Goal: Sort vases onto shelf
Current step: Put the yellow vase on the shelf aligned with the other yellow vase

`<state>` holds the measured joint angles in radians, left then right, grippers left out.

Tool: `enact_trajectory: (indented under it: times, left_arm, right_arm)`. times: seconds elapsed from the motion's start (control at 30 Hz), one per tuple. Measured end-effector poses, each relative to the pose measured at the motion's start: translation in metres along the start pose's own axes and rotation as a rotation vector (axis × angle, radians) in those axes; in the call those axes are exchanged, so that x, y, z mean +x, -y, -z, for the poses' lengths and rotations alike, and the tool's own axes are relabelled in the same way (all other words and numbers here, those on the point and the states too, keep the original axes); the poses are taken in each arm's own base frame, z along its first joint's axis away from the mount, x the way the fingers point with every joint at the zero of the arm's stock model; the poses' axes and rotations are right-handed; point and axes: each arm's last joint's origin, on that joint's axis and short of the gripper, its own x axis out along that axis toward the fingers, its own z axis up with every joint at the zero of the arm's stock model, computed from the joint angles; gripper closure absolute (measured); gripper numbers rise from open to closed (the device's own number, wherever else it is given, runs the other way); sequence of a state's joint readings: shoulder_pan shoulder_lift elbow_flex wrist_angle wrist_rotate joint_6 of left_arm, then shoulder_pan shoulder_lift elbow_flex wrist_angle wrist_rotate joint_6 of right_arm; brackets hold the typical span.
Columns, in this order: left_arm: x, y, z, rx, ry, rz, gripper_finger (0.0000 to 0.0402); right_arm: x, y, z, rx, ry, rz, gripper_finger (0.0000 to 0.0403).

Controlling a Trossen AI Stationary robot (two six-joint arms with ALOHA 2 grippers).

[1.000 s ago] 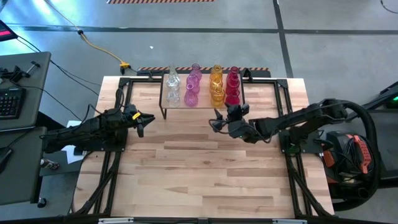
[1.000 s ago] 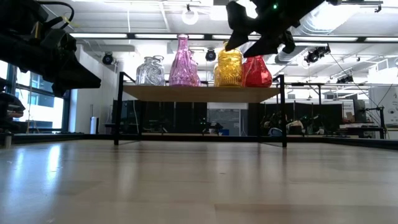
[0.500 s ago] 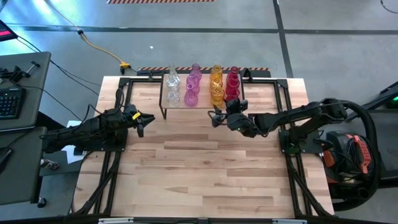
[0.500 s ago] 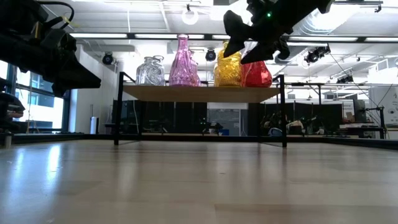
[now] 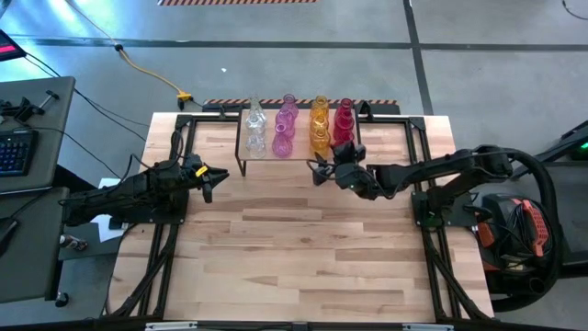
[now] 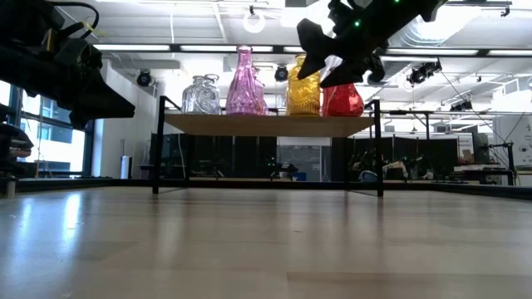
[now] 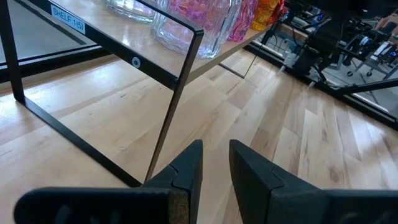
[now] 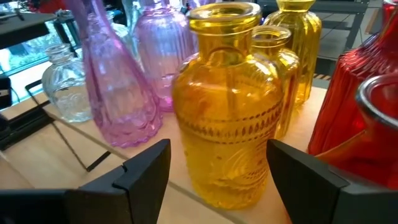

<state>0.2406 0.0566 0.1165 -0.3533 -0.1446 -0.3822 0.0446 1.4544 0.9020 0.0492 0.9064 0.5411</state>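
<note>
Four colour rows of vases (image 5: 296,126) on shelf (image 6: 266,124), table's 12 o'clock | right gripper (image 5: 320,171) spread, empty, facing front amber vase (image 8: 229,106) | left gripper (image 5: 217,175) nearly pinched, empty, 9 o'clock | advice: move level, avoid red vase (image 8: 360,118).

The light wooden butcher-block worktop (image 5: 294,239) stands on a grey concrete floor (image 5: 276,64). A yellow cable (image 5: 147,72) lies on this floor behind the worktop. At the left there is a dark side desk (image 5: 28,138) with a black keyboard (image 5: 13,152) on it. Ceiling lights (image 6: 253,21) show in the room beyond.
</note>
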Motion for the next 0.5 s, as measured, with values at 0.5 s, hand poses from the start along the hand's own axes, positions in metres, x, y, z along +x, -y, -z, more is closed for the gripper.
enact_trajectory:
  times: [0.5]
  left_arm:
    - [0.0,0.0,0.0,0.0,0.0,0.0,0.0332]
  right_arm:
    - [0.0012,-0.0003,-0.0027,-0.001,0.015,-0.005,0.0142]
